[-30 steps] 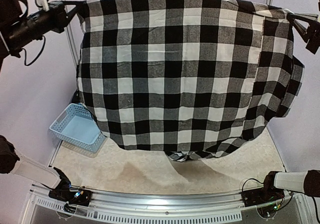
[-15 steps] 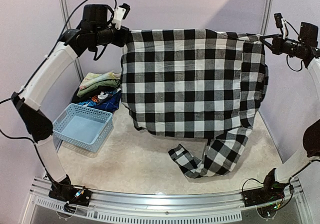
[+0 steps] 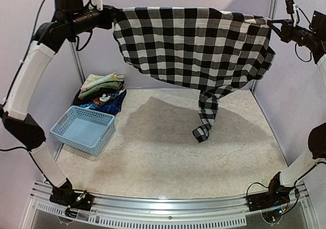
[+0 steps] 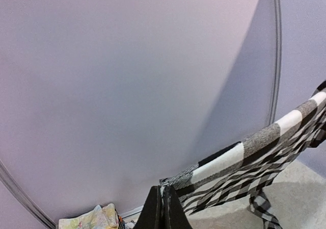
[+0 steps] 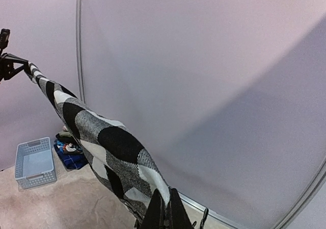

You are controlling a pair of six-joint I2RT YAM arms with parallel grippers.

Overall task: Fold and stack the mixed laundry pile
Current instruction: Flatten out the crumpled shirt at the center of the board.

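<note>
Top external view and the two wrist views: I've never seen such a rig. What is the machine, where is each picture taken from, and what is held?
Two robot arms are bolted at the near edge of a beige table. The wide picture looks down from above and behind them. The other two come from a camera on each wrist, showing its own fingers. The left gripper and the right gripper are both shut on opposite ends of a black-and-white checked long-sleeved shirt, stretched in the air between them, one sleeve dangling. On the table stand a light blue perforated plastic basket and, behind it, a small heap of other garments.
</note>
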